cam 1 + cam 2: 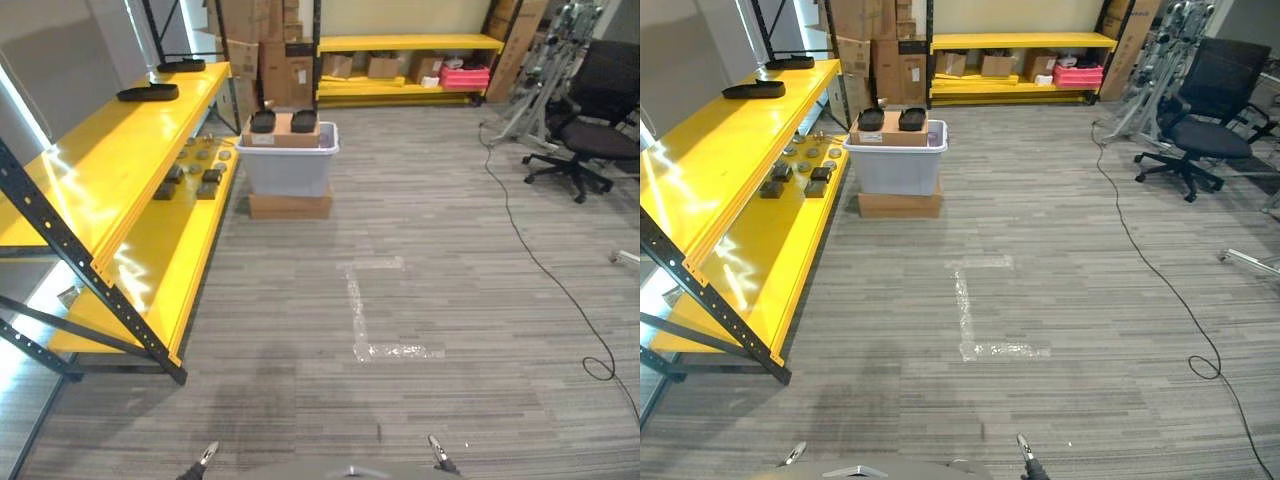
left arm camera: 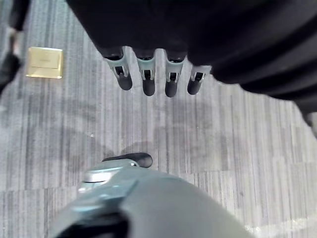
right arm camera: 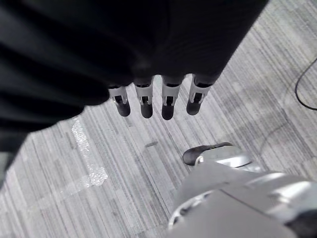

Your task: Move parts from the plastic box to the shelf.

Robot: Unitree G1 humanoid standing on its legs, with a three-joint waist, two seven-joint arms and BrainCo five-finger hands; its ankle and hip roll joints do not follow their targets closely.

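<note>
The left hand (image 2: 148, 74) is hanging above the grey striped carpet floor (image 2: 223, 134), its fingers (image 2: 148, 82) pointing straight in a row and its thumb (image 2: 133, 159) lying apart, holding nothing. A brass floor plate (image 2: 45, 62) is sitting flush in the carpet nearby.

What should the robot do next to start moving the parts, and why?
Probably walk forward toward the plastic box. It stands far ahead on a cardboard box beside the yellow shelf, well out of reach. The left robot hand and right robot hand hang open over bare floor, holding nothing.
</note>
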